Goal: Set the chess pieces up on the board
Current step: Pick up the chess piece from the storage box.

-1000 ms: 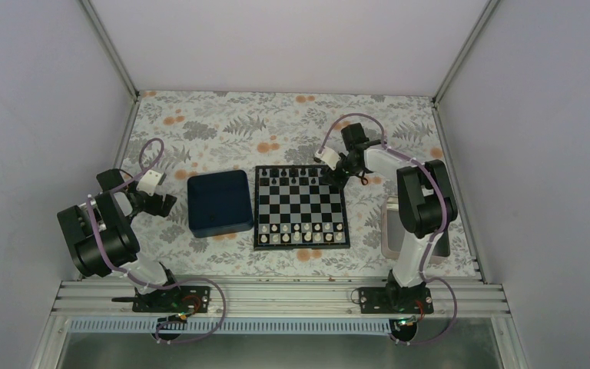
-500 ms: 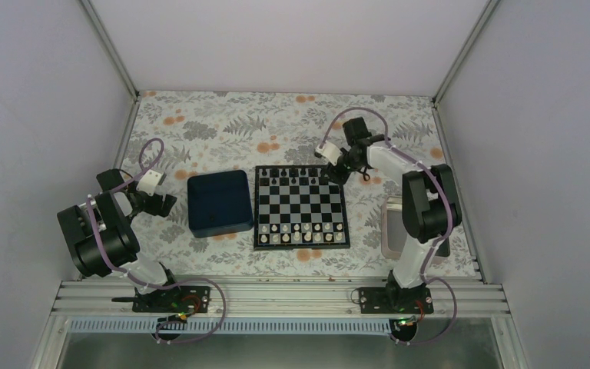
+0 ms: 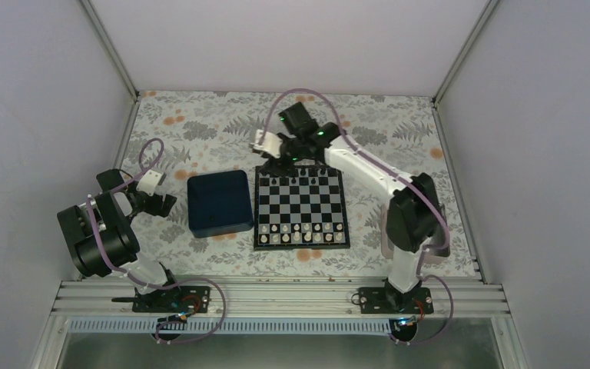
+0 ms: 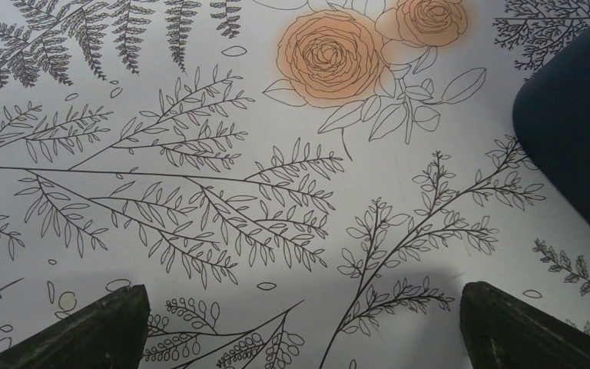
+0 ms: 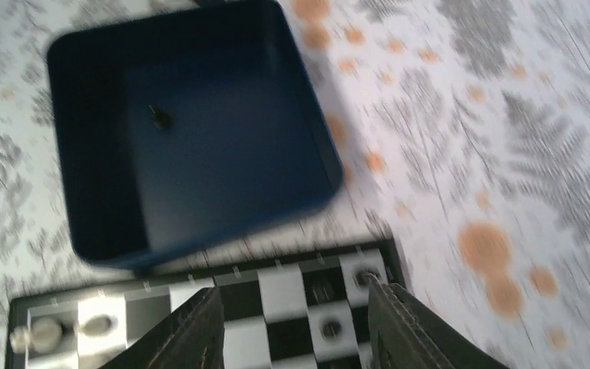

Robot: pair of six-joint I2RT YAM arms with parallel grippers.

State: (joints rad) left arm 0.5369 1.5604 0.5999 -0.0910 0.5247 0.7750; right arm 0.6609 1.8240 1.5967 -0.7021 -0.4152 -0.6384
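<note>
The board [image 3: 299,207] lies mid-table, with black chess pieces [image 3: 299,177] along its far rows and white ones along its near rows. My right gripper [image 3: 273,159] hangs over the board's far left corner. In the right wrist view it [image 5: 296,327] is open with nothing between its fingers [image 5: 192,330], above board squares [image 5: 284,296] that carry black pieces [image 5: 330,329]. One tiny black piece [image 5: 159,115] lies inside the dark blue tray [image 5: 307,154]. My left gripper [image 4: 299,342] stands wide open and empty over the floral cloth, left of that tray [image 3: 219,202].
A silver metal tray [image 3: 388,231] sits right of the board, partly hidden by the right arm. The dark blue tray's corner [image 4: 576,131] shows at the right of the left wrist view. Walls enclose the floral table on three sides.
The right arm has swung left from the board's far right corner to its far left corner, and its jaws have opened. The left arm has not moved.
</note>
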